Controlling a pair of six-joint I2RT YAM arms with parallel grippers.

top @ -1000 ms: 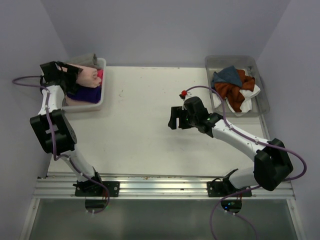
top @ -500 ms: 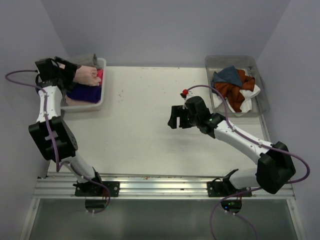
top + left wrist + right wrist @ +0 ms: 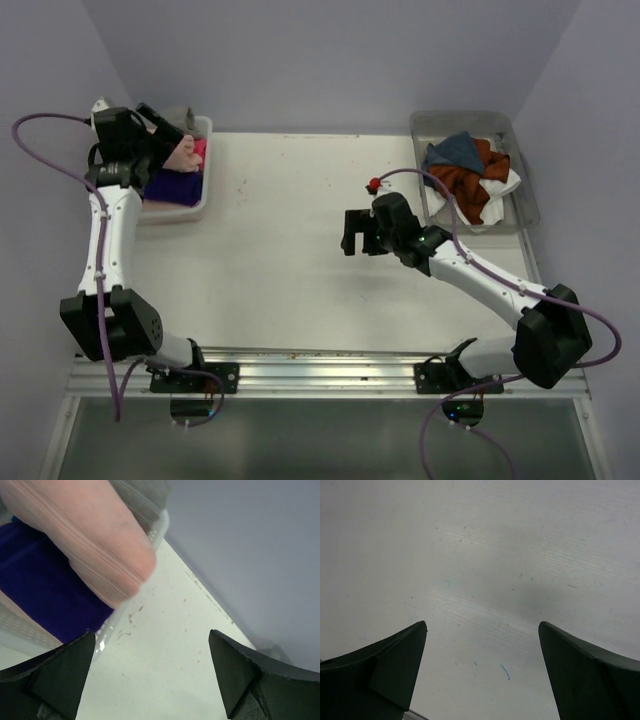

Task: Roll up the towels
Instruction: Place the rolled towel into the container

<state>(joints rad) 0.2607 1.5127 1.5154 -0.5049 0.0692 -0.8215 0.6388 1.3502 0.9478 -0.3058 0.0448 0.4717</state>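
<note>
1. At the far left, the left hand is hovering over the white plastic bin with its fingers spread wide and nothing between them. In the wrist view, bare surface is showing through the gap.
2. The finished towels are sitting in that bin as stubby rolls: a salmon pink terry roll lying across a purple one, with a hot pink one just beside it and a grey one at the far end. The salmon roll's long axis is running roughly left to right in the overhead view.
3. The white surface between the arms is carrying no towel.
4. The right hand is hanging over the middle of the surface, its fingers parted and gripping nothing, and it is pointing left.
5. At the far right, the clear plastic tray is holding the unrolled towels in a crumpled heap: a teal cloth, a rust orange cloth and a white cloth. None of them is showing a clear long axis.
6. That heap is lying to the right of and farther back than the right hand, behind the way it is facing. The right arm is much the nearer one, so it would probably be the one turning back for the next towel.
7. No brand, label or readable writing is showing anywhere.
</note>
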